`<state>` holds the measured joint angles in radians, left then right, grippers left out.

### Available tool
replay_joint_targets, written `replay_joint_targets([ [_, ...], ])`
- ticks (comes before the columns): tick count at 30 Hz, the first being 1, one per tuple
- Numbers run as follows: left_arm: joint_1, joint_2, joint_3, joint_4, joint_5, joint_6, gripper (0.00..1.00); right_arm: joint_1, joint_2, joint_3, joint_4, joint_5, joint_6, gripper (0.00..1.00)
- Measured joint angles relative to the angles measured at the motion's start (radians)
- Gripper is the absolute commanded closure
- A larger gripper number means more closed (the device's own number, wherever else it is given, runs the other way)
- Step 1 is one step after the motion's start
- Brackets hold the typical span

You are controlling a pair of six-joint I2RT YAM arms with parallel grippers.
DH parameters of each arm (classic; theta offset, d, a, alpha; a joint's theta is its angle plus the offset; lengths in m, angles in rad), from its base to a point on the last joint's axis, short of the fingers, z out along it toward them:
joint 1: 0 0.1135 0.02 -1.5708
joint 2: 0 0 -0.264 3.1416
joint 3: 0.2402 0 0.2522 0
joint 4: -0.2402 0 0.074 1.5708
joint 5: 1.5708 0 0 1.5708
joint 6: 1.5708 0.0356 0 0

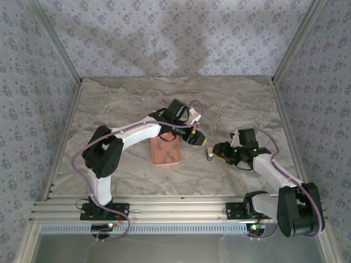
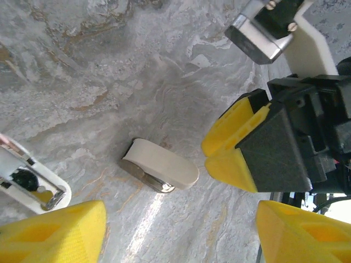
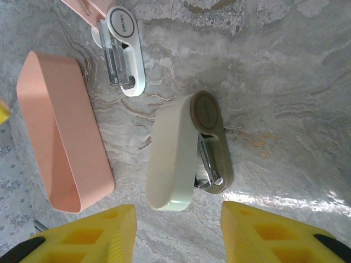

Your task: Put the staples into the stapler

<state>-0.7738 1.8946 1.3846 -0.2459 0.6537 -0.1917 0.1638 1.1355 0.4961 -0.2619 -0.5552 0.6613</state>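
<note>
Stapler [image 3: 123,49], pale pink-and-white mini, right-wrist view: lies open beside salmon-orange rectangular tray [image 3: 60,131]. Cream stapler [image 3: 186,153], taupe-based, just ahead of your right gripper [image 3: 178,213], parted, empty. Two staplers, one tray.
Left wrist: your left gripper [image 2: 181,211] wide, empty; bare marble tabletop [image 2: 82,82] around cream stapler.
Top: both grippers close together mid-table; you have free room toward back edge.

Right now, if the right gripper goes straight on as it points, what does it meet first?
Probably the cream stapler, lying on its side directly ahead of the right gripper; depth unclear.

Left tool [image 1: 199,138] and right tool [image 1: 216,152] near each other, jaws apart.
</note>
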Motion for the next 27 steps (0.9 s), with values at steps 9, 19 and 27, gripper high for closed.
replay_joint_targets([
  [9, 0.015, -0.029, -0.063, 0.065, -0.027, -0.037, 0.28, 0.015, 0.051, 0.015, 0.019, -0.003, 0.000, 0.57],
  [19, 0.015, -0.037, -0.070, 0.082, -0.034, -0.039, 0.28, 0.026, 0.090, 0.013, 0.027, 0.006, -0.006, 0.71],
  [27, 0.015, -0.038, -0.078, 0.093, -0.041, -0.042, 0.28, 0.058, 0.107, -0.006, 0.027, 0.061, -0.007, 0.75],
])
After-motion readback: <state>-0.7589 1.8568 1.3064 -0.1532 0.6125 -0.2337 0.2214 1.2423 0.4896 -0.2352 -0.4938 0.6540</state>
